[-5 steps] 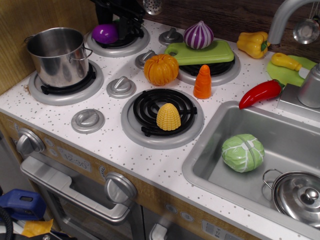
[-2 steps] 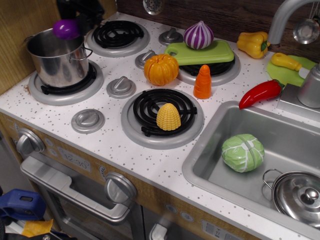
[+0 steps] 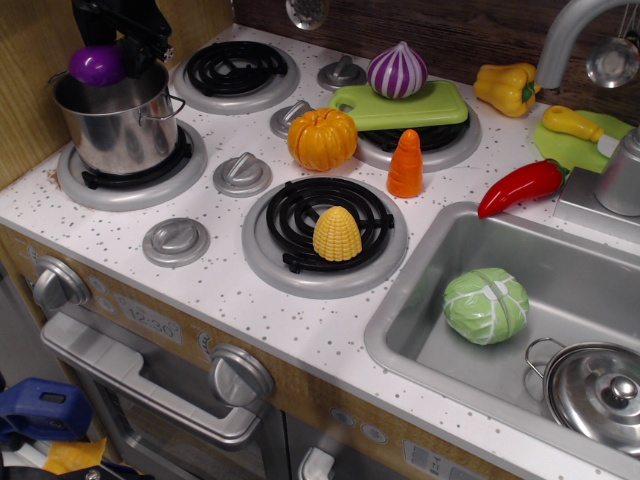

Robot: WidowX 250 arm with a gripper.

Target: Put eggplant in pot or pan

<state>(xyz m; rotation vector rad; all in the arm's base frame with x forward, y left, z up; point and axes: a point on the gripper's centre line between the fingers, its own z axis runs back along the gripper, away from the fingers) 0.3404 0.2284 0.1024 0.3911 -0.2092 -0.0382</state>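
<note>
The glossy purple eggplant (image 3: 97, 64) hangs over the mouth of the tall steel pot (image 3: 120, 125), which stands on the front-left burner. My black gripper (image 3: 108, 50) comes down from the top left and is shut on the eggplant, holding it at the level of the pot's rim, toward its back-left side. The eggplant's stem cap is hidden by the gripper.
An orange pumpkin (image 3: 322, 138), an orange carrot (image 3: 405, 164) and a yellow corn (image 3: 337, 234) sit mid-stove. A striped onion (image 3: 397, 70) lies on a green board (image 3: 400, 104). The sink (image 3: 420, 330) holds a cabbage (image 3: 486, 305) and a small lidded pot (image 3: 597, 390).
My gripper carried the eggplant from the back-left burner leftward to over the pot, keeping it at about the same height.
</note>
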